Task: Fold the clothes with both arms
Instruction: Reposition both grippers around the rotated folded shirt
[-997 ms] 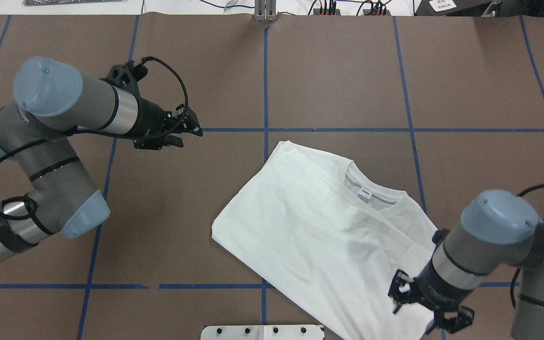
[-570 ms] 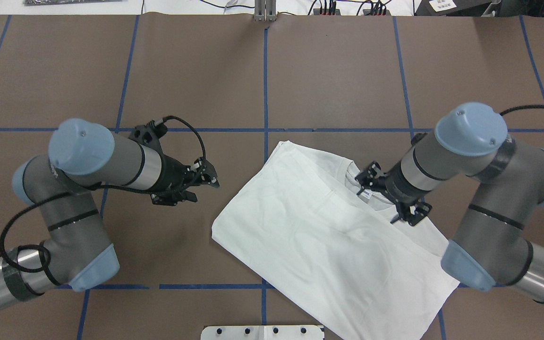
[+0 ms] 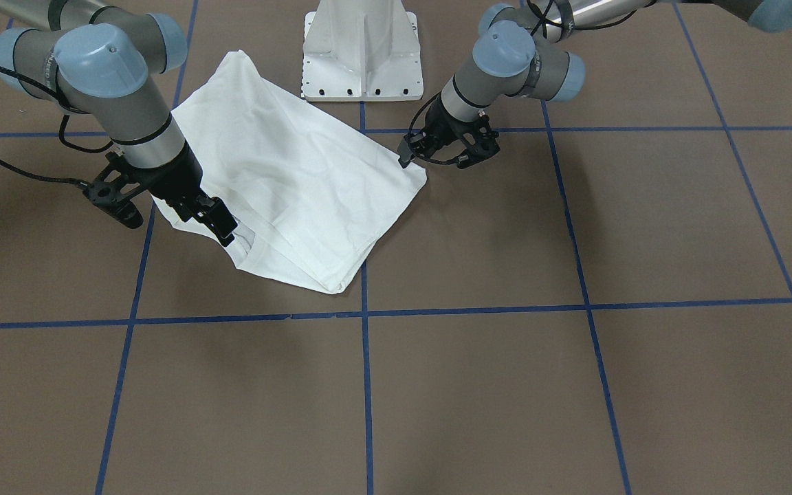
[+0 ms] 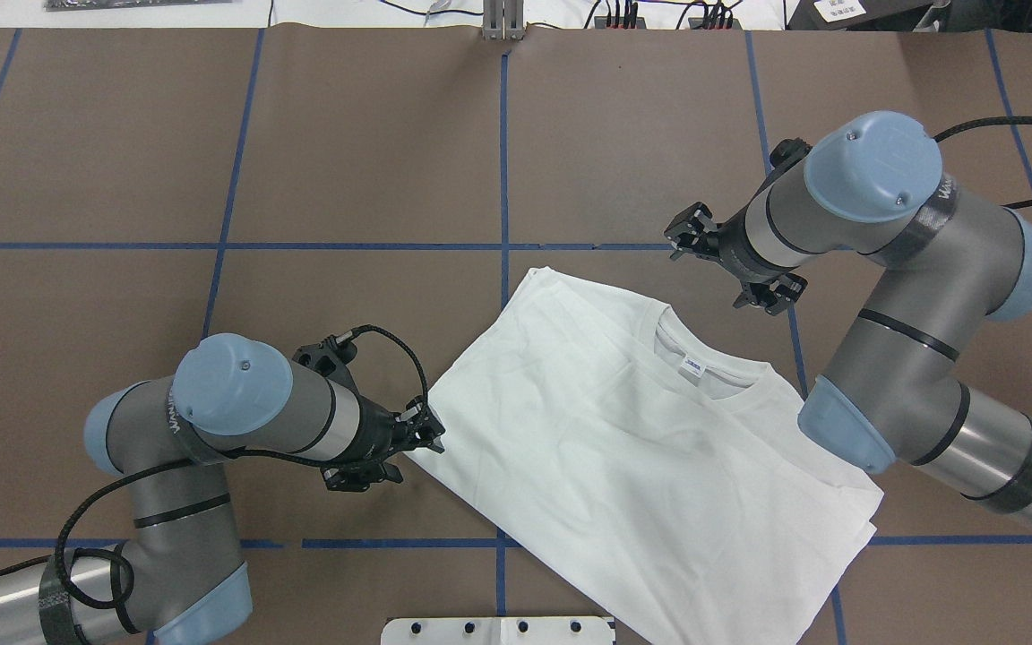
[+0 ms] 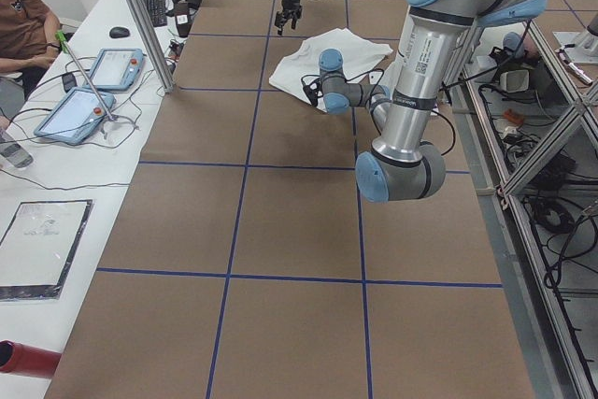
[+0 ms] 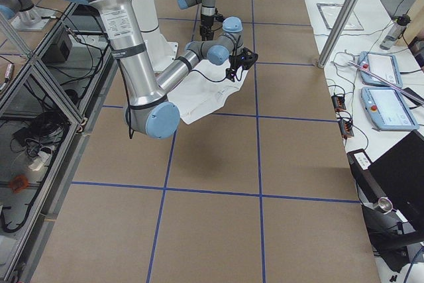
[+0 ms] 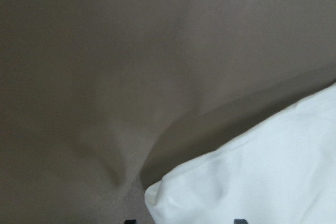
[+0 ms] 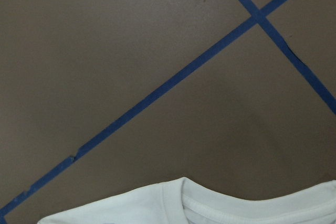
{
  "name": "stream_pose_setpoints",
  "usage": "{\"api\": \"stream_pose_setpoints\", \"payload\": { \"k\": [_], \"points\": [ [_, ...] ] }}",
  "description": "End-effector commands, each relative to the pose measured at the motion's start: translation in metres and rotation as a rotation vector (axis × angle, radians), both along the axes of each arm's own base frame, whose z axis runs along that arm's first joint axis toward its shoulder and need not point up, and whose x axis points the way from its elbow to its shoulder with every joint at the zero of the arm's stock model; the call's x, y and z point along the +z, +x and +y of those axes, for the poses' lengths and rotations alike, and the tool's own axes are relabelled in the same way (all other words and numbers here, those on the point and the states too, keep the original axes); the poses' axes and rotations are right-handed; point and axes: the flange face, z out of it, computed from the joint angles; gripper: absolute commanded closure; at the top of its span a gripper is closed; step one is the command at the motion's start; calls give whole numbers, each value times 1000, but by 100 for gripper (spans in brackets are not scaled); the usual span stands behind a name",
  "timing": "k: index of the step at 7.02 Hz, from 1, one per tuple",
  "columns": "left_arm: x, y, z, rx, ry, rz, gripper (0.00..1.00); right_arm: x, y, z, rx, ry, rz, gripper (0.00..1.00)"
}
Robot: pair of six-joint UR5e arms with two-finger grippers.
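Note:
The white T-shirt (image 4: 606,448) lies folded and askew on the brown table, its ribbed collar (image 4: 715,387) and neck label (image 4: 693,365) facing up. My left gripper (image 4: 413,448) is low at the shirt's left corner, open, with its two fingertips either side of that corner (image 7: 173,195). It also shows in the front view as the gripper on the picture's right, beside the shirt (image 3: 286,172). My right gripper (image 4: 691,237) hangs above the table just beyond the collar (image 8: 236,203), prongs apart and holding nothing. From the front, the right gripper (image 3: 224,230) overlaps the collar edge.
The white pedestal (image 3: 361,48) stands at the near edge behind the shirt. Blue tape lines (image 4: 503,161) grid the brown table. Cables and plugs (image 4: 623,13) line the far edge. Tablets (image 5: 93,91) and a seated person (image 5: 19,16) are on a side bench.
My left arm came from the far left down to the shirt's left corner. My right arm swept from the shirt's near right edge, past the collar, to just beyond it. The shirt stayed put.

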Motion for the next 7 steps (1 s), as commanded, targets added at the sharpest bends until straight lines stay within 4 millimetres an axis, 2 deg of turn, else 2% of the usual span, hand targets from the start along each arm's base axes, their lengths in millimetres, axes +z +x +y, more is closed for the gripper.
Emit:
{"api": "stream_pose_setpoints", "payload": {
  "k": [1,3,5,6,7],
  "points": [
    [5,3,-5,-38,20,-16,36,10,3,1,0,-9,13,0],
    [5,3,-5,-39,20,-17,40,9,3,1,4,-13,9,0],
    [13,2,-6,-61,30,-32,100,10,3,1,5,-14,11,0],
    [8,-5,-9,-49,77,-25,100,10,3,1,6,-17,10,0],
    [9,-14,-23,-59,113,-28,100,9,3,1,7,-17,8,0]
  ]
}}
